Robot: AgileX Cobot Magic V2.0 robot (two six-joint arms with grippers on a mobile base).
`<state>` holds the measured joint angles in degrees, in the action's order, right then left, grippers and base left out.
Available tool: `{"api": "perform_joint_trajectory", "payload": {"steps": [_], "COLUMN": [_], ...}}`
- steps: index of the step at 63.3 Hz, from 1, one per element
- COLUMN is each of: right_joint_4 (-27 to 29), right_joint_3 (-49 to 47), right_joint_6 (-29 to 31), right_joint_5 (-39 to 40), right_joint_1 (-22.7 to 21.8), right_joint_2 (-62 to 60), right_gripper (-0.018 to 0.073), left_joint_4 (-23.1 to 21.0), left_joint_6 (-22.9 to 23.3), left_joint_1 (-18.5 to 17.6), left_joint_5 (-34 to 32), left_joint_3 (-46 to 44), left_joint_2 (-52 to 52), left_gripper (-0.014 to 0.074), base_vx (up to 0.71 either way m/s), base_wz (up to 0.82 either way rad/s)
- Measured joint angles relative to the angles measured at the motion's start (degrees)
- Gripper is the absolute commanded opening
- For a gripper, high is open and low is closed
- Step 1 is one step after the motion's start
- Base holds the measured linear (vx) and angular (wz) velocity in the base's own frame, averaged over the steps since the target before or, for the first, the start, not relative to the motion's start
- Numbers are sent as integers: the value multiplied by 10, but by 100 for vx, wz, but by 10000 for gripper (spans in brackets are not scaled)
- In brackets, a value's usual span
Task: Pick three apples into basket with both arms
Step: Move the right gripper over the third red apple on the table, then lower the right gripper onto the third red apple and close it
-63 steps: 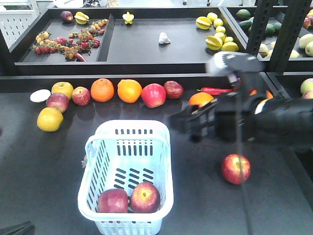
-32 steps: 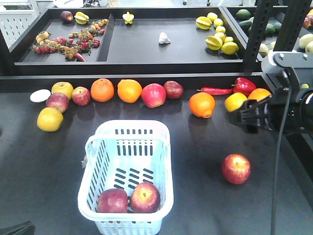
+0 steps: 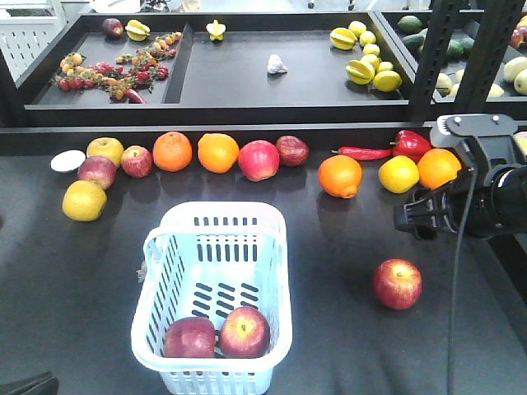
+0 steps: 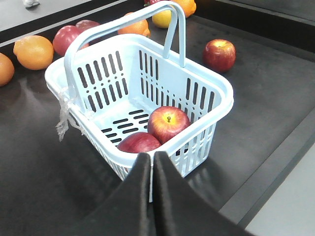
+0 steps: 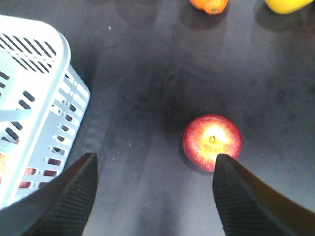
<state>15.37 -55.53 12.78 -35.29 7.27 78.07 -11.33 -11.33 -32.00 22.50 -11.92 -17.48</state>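
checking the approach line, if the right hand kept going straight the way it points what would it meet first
Probably bare tabletop: the open right hand points down at the table, with the apple nearer its right finger, off centre. Depth is unclear.

A dark tabletop (image 3: 74, 280) fronts a raised black shelf (image 3: 239, 78) split by dividers; black slotted uprights (image 3: 432, 49) stand at its right corner.

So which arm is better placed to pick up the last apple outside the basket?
The right. Its gripper hangs open near the loose apple, which lies just ahead of its jaws. The left gripper is shut, close to the basket, with the basket between it and that apple.
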Motion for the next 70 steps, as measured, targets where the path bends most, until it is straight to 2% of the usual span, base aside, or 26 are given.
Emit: {"api": "perform_joint_trajectory", "payload": {"steps": [11,22,28,41,51,70], "right_joint_4": [-10,-32,-45,-106,-139,-154], "right_joint_3": [-18,-87,-128,-213,-253,-267], "right_joint_6": [0,-3,-28,-99,-114,-128], "right_joint_5": [-33,-93,-121,-190,-234,-241], "right_joint_1": [0,0,0,0,0,0], "right_joint_2": [47,111,144,216,262,330], "right_gripper": [545,622,645,645,645,645], "left_joint_4": [0,0,0,0,0,0], "left_joint_6": [0,0,0,0,0,0], "left_joint_1": [0,0,0,0,0,0], "left_joint_5": [0,0,0,0,0,0], "left_joint_3": [0,0,0,0,0,0], "left_joint_2": [0,0,0,0,0,0], "left_gripper": [-6,-6,-6,-6,-6,-6], "base_vx": [0,0,0,0,0,0], "base_wz": [0,0,0,0,0,0]}}
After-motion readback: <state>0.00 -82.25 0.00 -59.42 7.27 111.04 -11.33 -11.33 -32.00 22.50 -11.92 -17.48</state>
